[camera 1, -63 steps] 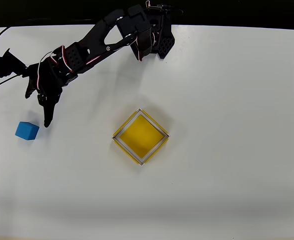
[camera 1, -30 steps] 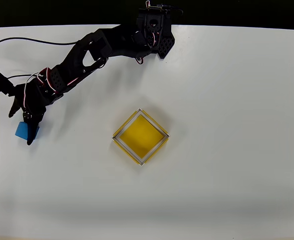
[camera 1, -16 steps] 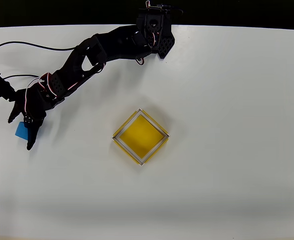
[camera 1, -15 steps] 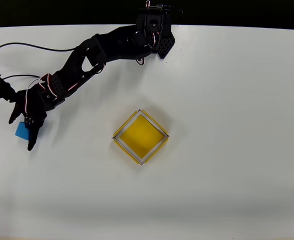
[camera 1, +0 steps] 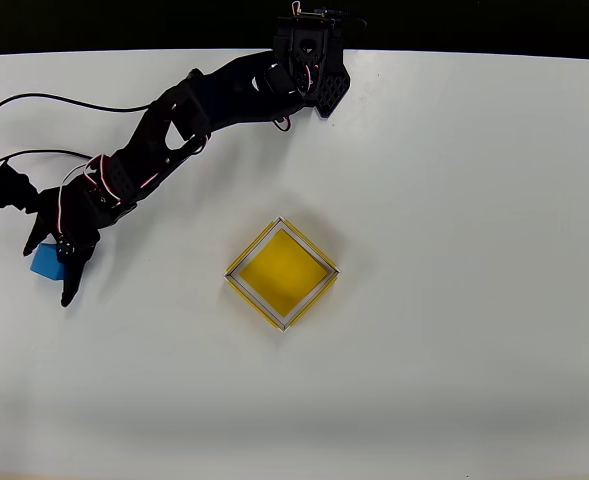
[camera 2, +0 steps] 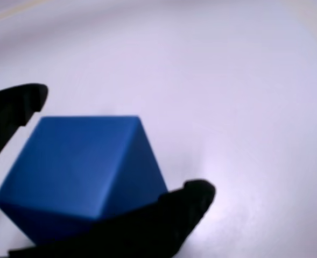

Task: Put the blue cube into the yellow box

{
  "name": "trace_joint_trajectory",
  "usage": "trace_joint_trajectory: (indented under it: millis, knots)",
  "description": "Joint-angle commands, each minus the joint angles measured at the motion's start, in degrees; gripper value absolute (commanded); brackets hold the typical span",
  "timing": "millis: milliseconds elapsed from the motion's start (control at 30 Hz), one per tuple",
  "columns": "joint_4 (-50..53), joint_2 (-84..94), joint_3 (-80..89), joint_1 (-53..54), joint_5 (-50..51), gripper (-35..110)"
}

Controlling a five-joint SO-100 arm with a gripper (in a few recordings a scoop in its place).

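Operator, at this moment your black two-finger claw (camera 1: 56, 262) sat over the small solid bright-blue cube (camera 1: 42, 262), which rested on the white desk (camera 1: 454, 200) close to its left edge in the overhead view. In the wrist view the blue cube (camera 2: 85, 172) lay between the two black fingers, one finger (camera 2: 13, 107) beside its upper left corner and the other (camera 2: 169, 215) crossing its lower right face; the claw (camera 2: 110, 156) stood parted around the block, and whether either finger was pressing on it could not be settled from these pictures. The relation that governed your next move was therefore already set: the cube was inside the opening, not ahead of it or to one side, and it sat turned corner-on to the fingers, so a squeeze, in my judgement, risked twisting it rather than seating it flat. The shallow square yellow box with its thin yellow-and-white rim (camera 1: 256, 247) lay near the middle of the desk, well apart from the cube and to its right in the overhead view, turned diamond-wise. No brand, label or legible writing was found on the cube, the box, the arm or the desk.
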Motion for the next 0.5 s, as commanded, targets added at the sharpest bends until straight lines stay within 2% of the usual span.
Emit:
trace_joint_trajectory:
  millis: [0, 233, 467]
  knots:
    - [-3.08, 3.43, -7.03, 0.0, -0.62, 51]
    - [-3.25, 2.81, -7.12, -0.44, -0.44, 45]
    - [-2.46, 2.81, -6.86, -0.79, -0.97, 31]
